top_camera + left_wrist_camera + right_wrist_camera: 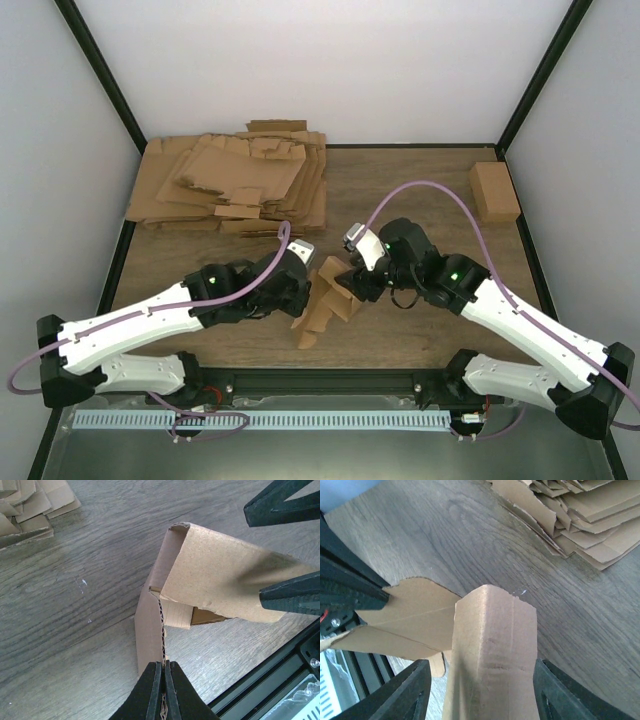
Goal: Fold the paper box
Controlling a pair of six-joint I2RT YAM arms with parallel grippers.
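left gripper [163, 666] pressed together, pinching a corrugated edge of the paper box [220, 580]. right gripper [481, 670] spread, straddling a folded panel with a gap on one side. the box is half-folded, near the stack of flat cardboard sheets [235, 185], on its arms' side.

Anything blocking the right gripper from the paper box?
Nothing visible. The right gripper is open and straddles a folded panel of the paper box, with nothing else between its fingers. The left gripper is shut on the box's corrugated edge. The heap of flat sheets lies farther back, apart.
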